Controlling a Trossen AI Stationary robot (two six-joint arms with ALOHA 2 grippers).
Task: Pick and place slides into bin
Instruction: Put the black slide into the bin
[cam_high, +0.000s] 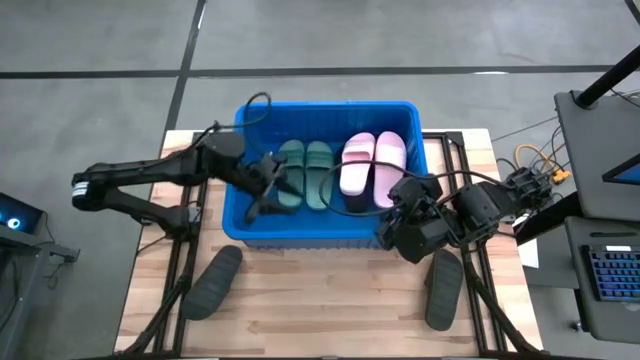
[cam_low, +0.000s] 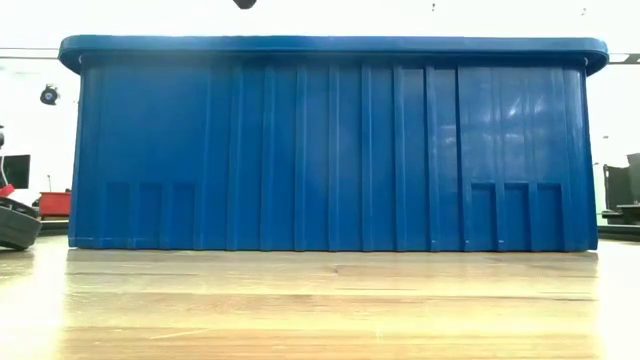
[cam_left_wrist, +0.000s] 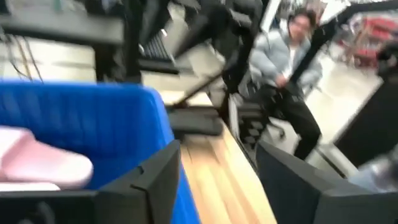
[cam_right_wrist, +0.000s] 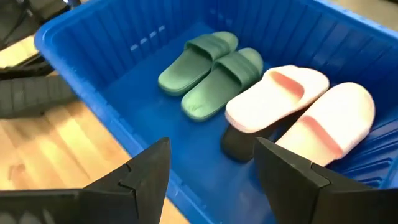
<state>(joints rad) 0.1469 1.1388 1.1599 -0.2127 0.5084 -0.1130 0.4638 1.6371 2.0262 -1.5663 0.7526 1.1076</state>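
Observation:
The blue bin (cam_high: 330, 106) stands at the table's far middle. Inside it lie a dark green pair of slides (cam_high: 305, 172) and a pale pink pair (cam_high: 373, 162), soles down. In the right wrist view, one pink slide (cam_right_wrist: 277, 96) rests partly on a dark slide (cam_right_wrist: 239, 146). My left gripper (cam_high: 272, 188) hovers open over the bin's left half, beside the green pair. My right gripper (cam_high: 395, 235) hangs open above the bin's near right corner. Neither has anything between its fingers. Two charcoal slides (cam_high: 212, 282) (cam_high: 445, 290) lie on the table in front of the bin.
The bin's ribbed near wall (cam_low: 330, 150) fills the low view. Black frame rails (cam_high: 175, 270) run along both sides of the wooden table. Beyond the table, a person (cam_left_wrist: 286, 68) sits in the room. Bare wood (cam_high: 320, 300) lies between the two charcoal slides.

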